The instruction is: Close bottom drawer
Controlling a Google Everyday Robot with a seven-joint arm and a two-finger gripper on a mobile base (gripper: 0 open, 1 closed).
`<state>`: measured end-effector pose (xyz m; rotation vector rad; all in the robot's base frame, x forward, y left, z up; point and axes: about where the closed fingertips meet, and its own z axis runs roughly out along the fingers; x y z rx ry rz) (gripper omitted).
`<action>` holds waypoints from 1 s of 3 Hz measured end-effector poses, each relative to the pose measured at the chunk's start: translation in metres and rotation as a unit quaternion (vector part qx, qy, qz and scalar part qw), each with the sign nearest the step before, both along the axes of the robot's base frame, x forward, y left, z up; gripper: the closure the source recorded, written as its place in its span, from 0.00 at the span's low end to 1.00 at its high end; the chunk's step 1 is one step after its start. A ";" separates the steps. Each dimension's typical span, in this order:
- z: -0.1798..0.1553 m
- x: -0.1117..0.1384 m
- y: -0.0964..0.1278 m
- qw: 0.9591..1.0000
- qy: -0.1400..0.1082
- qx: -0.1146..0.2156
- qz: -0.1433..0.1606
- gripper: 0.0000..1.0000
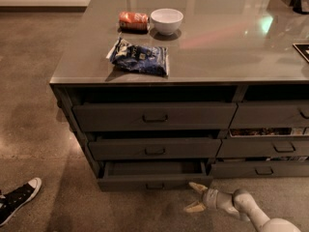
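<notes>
The bottom drawer (154, 181) is the lowest of the wide dark grey stack. It stands pulled out a short way, with its dark interior showing above the flat front and a small dark handle (154, 186) at the centre. My gripper (193, 197) is low by the floor, just in front of the drawer's right end, with its upper finger against the front. Its two pale fingers (197, 186) are spread open and hold nothing. The white arm (246, 209) reaches in from the bottom right.
Two wide drawers (154, 115) sit above, and a neighbouring stack (270, 146) on the right has partly open drawers. On the counter (231, 52) lie a blue bag (141, 57), a white bowl (166, 21) and an orange packet (133, 20). A black sneaker (17, 200) lies on the floor at left.
</notes>
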<state>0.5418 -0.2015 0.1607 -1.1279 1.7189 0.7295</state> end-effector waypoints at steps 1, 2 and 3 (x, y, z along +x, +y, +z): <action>0.006 0.011 0.002 1.000 -0.009 0.016 -0.013 0.00; 0.008 0.013 0.004 1.000 -0.011 0.017 -0.013 0.00; 0.013 0.023 0.010 1.000 -0.020 0.020 -0.011 0.00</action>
